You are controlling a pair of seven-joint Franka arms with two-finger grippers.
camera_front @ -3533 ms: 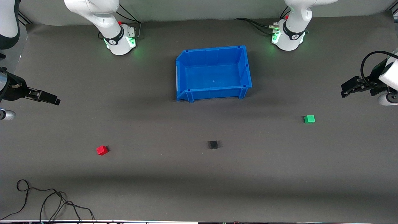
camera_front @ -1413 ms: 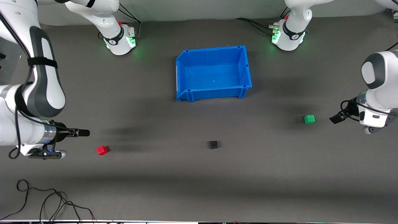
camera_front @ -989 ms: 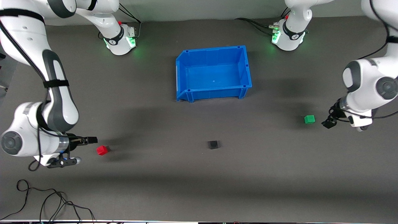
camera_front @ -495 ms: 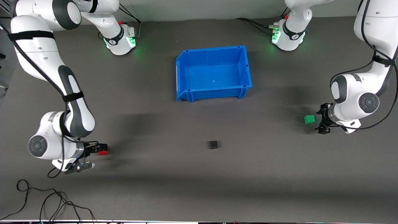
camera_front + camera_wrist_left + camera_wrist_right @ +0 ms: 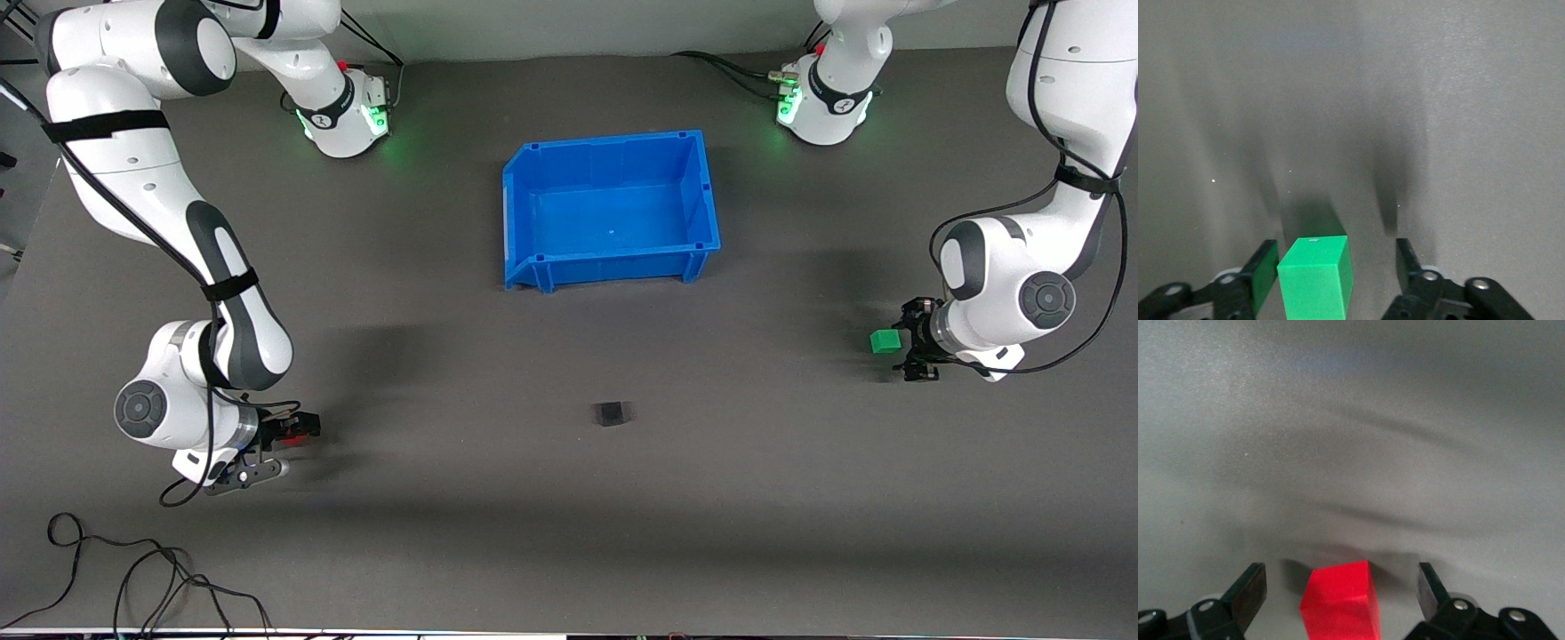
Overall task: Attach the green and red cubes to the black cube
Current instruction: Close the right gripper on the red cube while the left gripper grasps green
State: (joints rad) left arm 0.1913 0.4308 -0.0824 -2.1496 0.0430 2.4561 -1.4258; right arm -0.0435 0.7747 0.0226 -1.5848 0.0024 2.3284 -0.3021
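Left hand (image 5: pixel 912 342): your left arm reaches down at its own end of the table; the fingers (image 5: pixel 1265 277) are spread, one just beside the cube, the other apart from it.
Small bright green plastic cube (image 5: pixel 885 341): it sits on the dark grey table (image 5: pixel 800 498) between the left hand's fingers, at about 2 o'clock from the black cube.
Right hand (image 5: pixel 298 428): your right arm reaches down at its own end of the table; the fingers (image 5: pixel 1245 593) are spread, with gaps on both sides of the cube.
Small bright red plastic cube (image 5: pixel 292 436): it rests on the table between the right hand's fingers, at roughly 9 o'clock from the black cube.
Small matte black cube (image 5: pixel 610 413): it lies alone on the table, well apart from both hands.
Blue plastic bin (image 5: pixel 711 213): at 12 o'clock from the black cube, farther from the front camera.
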